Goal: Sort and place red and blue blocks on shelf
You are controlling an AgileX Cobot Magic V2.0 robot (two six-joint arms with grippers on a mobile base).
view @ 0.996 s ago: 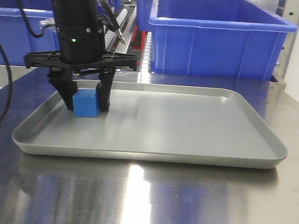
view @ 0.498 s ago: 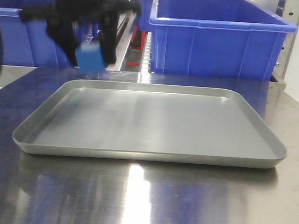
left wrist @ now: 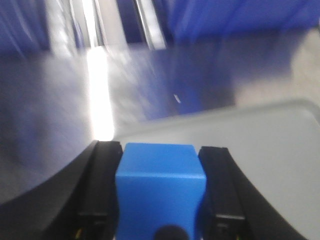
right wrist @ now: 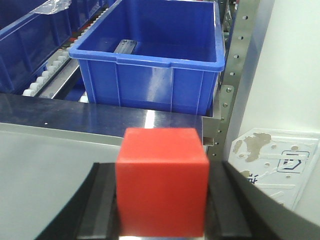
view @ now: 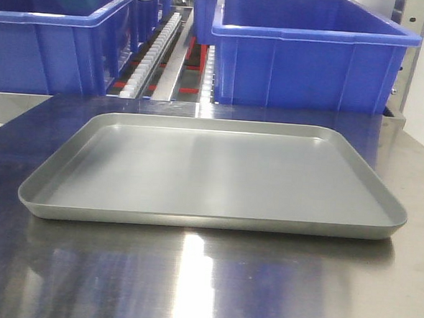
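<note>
Blue block point(left wrist: 160, 192) clamped in left claw point(left wrist: 160, 200), red block point(right wrist: 161, 177) in right claw point(right wrist: 162, 205) (both off the tray point(view: 208, 221)); neither shelved yet.

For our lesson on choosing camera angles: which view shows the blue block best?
The left wrist view: the blue block sits large and clear between the left gripper's fingers. The front view has only an unidentifiable blur at its top left edge; the right wrist view shows the red block instead.

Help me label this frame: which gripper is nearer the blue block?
Left. The left gripper is shut on the blue block itself; the right gripper holds the red block, with no blue block in its view.
</note>
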